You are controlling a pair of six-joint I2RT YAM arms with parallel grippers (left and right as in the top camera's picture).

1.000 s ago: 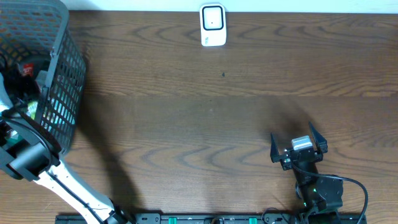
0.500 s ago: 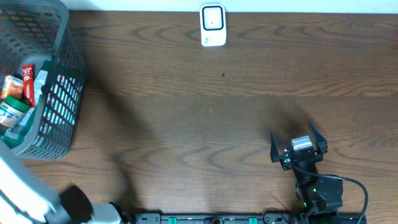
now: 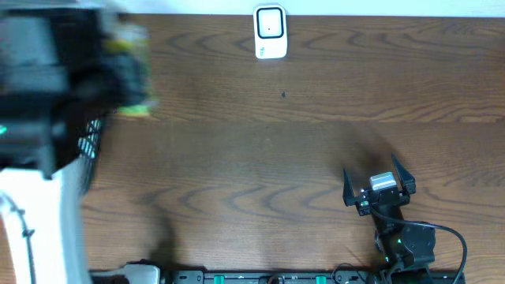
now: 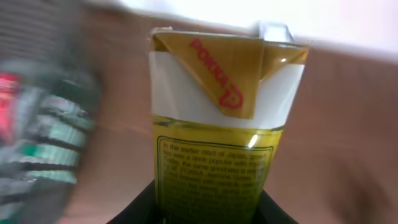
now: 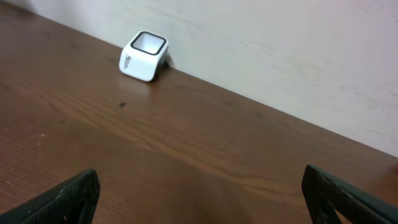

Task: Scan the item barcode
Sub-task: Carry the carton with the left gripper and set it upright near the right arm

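my left gripper (image 4: 208, 214) is clamped partway shut on a yellow pokka carton (image 4: 217, 155), holding it over the far left of the table (image 3: 237, 158), well apart from the white scanner (image 3: 270, 31) at the far edge. my right gripper (image 3: 372, 177) sits near right, jaws spread wide, holding nothing.

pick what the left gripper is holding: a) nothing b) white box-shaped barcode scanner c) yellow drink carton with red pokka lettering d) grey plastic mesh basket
c: in the left wrist view the left gripper clamps the yellow drink carton at its lower end, with the red POKKA lettering on the folded top facing the camera.
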